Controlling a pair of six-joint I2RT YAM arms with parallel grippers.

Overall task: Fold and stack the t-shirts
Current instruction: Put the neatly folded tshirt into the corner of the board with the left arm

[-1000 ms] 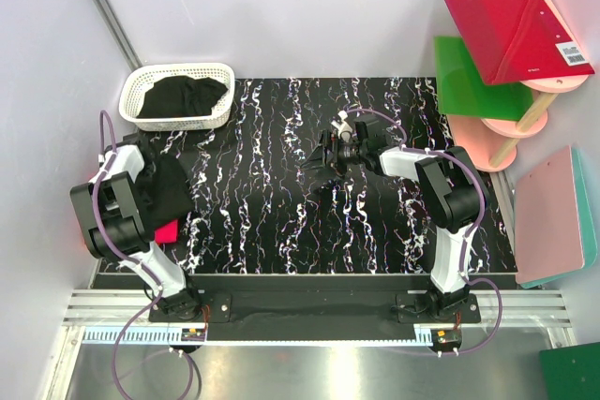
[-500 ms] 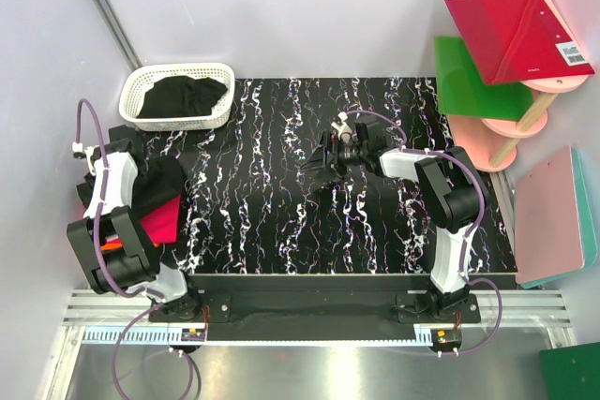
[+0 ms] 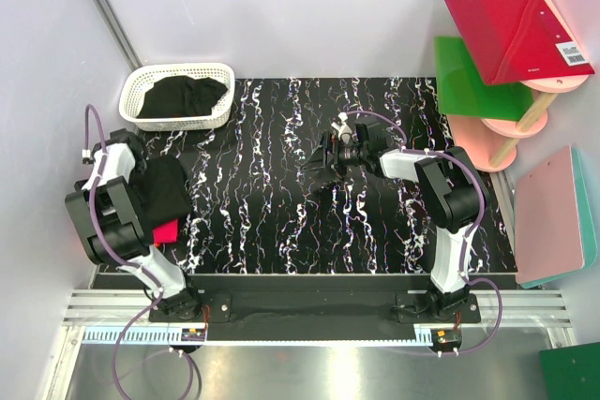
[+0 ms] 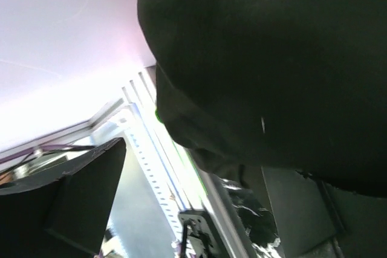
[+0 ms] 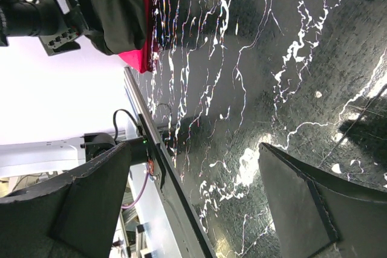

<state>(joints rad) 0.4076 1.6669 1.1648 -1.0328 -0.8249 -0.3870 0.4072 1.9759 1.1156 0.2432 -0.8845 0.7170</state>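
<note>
A folded black t-shirt [image 3: 165,192] lies at the table's left edge on top of a hot-pink t-shirt [image 3: 167,231], whose corner sticks out at the near side. My left gripper [image 3: 131,161] is at the far left side of this stack. In the left wrist view the left gripper [image 4: 193,161] is open, and the black t-shirt [image 4: 272,58] fills the picture just above the fingers. The right gripper [image 3: 319,161] hovers open over the table's middle with nothing in it. From the right wrist, the open right gripper [image 5: 195,149] faces the black t-shirt [image 5: 115,4] and pink t-shirt [image 5: 142,43]. Another black t-shirt [image 3: 183,96] lies in the basket.
The white lattice basket [image 3: 131,91] stands at the back left corner. Stiff red [image 3: 516,30], green [image 3: 464,77] and pink [image 3: 553,217] boards lie off the table's right side. Walls close the left and back. A metal rail [image 3: 309,311] runs along the near edge.
The left jaws have gone from shut to open, and the left arm has swung out left and come back. The black t-shirt covers more of the pink one than half a second ago. The right arm is still.
</note>
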